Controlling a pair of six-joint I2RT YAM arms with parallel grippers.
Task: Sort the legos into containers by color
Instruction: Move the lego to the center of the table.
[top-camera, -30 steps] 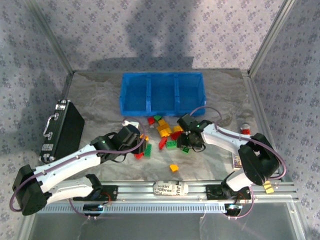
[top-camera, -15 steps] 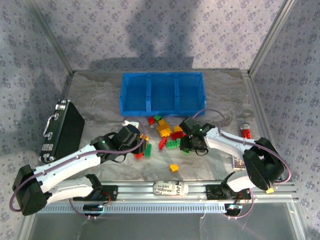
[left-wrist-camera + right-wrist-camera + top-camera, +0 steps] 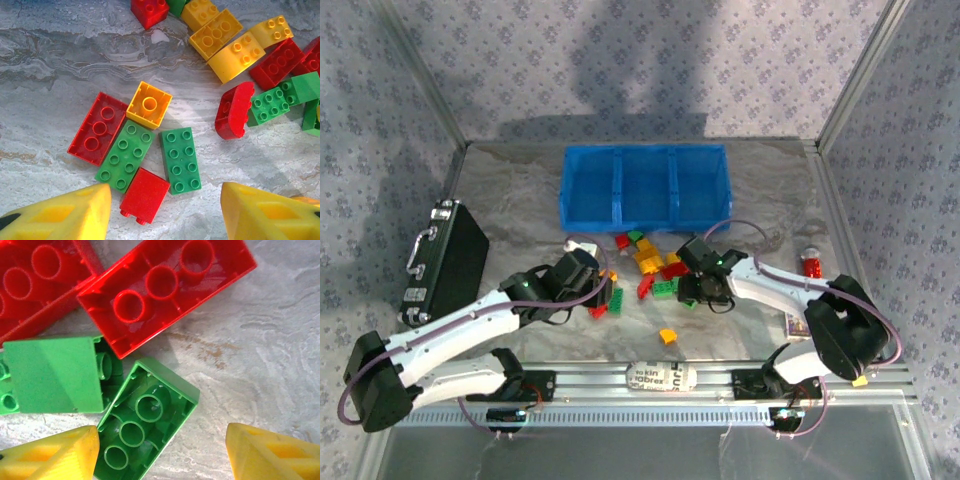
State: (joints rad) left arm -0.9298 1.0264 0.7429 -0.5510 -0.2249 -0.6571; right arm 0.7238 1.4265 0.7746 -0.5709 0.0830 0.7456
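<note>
Nearest my arm bases, a lone orange lego lay on the tabletop, at 6 o'clock from the main scatter. The left gripper hung with its jaws apart and empty above a red square brick, with two green bricks at its 12 o'clock. The right gripper also had its jaws apart, one fingertip hard beside an upturned green brick. The other legos lay between the two grippers. At their 12 o'clock stood the blue bin with its three containers, and at 9 o'clock a black case.
</note>
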